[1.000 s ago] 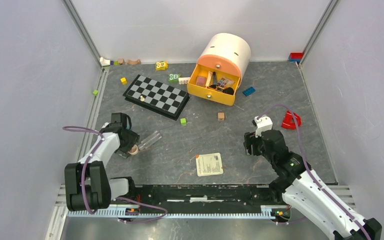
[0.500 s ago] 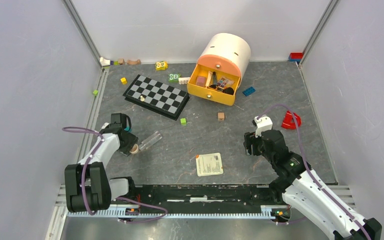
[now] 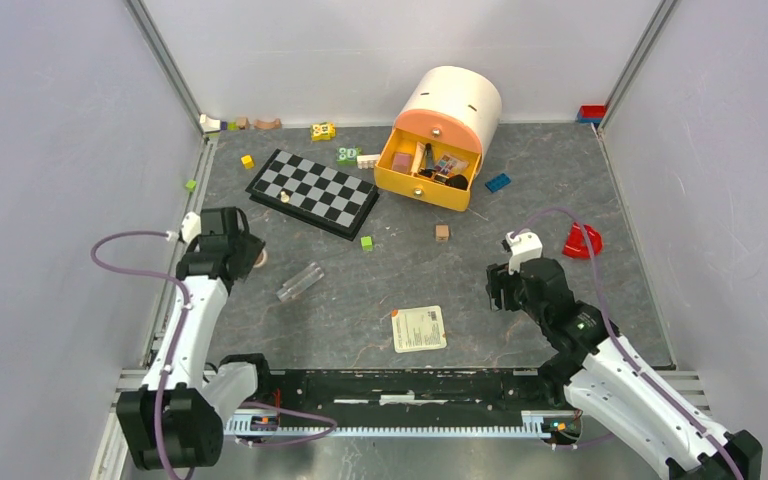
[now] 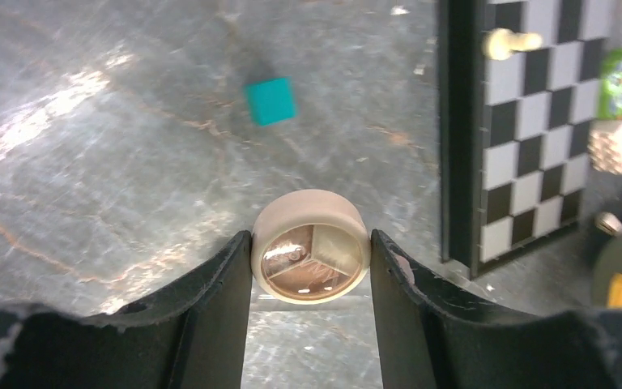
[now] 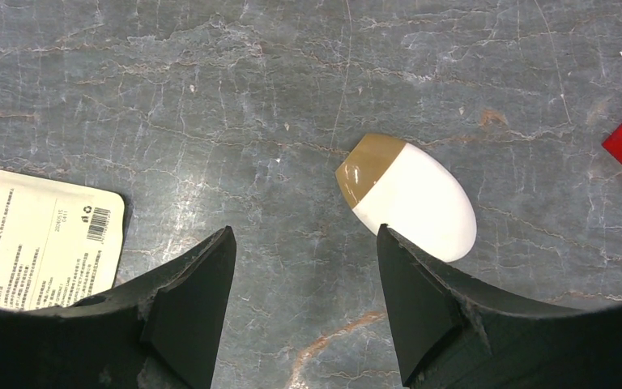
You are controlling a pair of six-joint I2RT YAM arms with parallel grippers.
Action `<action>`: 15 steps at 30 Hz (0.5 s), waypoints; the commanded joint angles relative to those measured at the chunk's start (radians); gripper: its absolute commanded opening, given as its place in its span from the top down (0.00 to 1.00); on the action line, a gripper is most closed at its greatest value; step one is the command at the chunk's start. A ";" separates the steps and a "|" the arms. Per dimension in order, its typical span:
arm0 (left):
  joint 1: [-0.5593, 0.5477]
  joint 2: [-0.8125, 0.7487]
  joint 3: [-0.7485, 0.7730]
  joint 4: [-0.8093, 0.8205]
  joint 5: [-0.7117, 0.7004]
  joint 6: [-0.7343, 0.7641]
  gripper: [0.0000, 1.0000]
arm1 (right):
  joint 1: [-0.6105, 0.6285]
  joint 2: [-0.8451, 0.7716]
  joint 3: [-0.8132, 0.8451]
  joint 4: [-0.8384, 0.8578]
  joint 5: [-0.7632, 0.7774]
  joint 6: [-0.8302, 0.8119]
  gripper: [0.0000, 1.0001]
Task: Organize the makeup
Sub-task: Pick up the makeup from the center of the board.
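Observation:
My left gripper is shut on the round peach compact, which hangs clear of the grey table with its clear lid facing the camera. From above, that gripper sits left of the clear tube. My right gripper is open and holds nothing; the white egg-shaped sponge with a tan end lies just beyond its right finger. In the top view the right gripper hovers right of centre. More makeup lies in the open yellow drawer.
A black-and-grey chessboard lies at back left, with its edge near my left gripper. A teal cube, a printed packet, a red piece and small bricks are scattered about. Walls close in on both sides.
The left gripper has shut on the compact, lifted it off the table and carried it back and to the left, away from the clear tube. The right arm has barely moved.

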 commanded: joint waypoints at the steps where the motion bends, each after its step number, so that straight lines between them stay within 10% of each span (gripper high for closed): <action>1: -0.109 0.045 0.129 0.025 -0.011 0.058 0.72 | 0.004 0.031 0.008 0.053 -0.003 -0.006 0.29; 15: -0.572 0.477 0.612 0.136 -0.083 0.144 0.72 | 0.003 -0.002 0.032 0.016 0.014 0.020 0.30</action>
